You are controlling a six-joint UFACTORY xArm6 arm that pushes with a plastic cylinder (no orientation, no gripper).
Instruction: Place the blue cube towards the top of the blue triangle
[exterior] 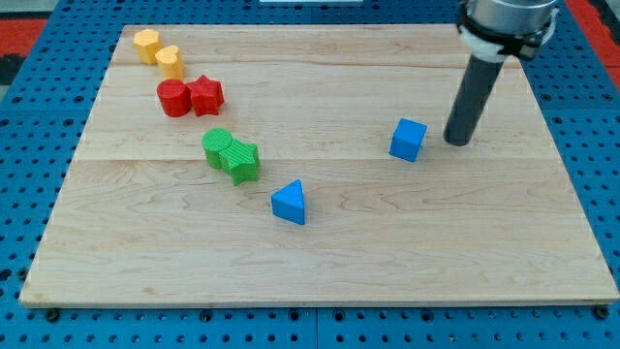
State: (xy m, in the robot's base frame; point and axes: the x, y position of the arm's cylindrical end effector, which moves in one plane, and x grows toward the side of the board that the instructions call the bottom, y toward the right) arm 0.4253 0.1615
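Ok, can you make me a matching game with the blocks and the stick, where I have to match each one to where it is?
Things:
1. blue cube
2. blue triangle
3. yellow blocks
4. my tip

Places:
A. near the view's top left corner of the board
B. just to the view's right of the blue cube
C. lowest block in the view, near the middle
D. between the blue triangle and the rod, right of centre

Pairs: 1-D, 2-C, 3-A, 4-B

A pale wooden worktop (320, 262) of joined planks fills most of the frame. Around it runs a blue pegboard base (39, 116) dotted with holes, with red showing at the upper right corner (591, 19).
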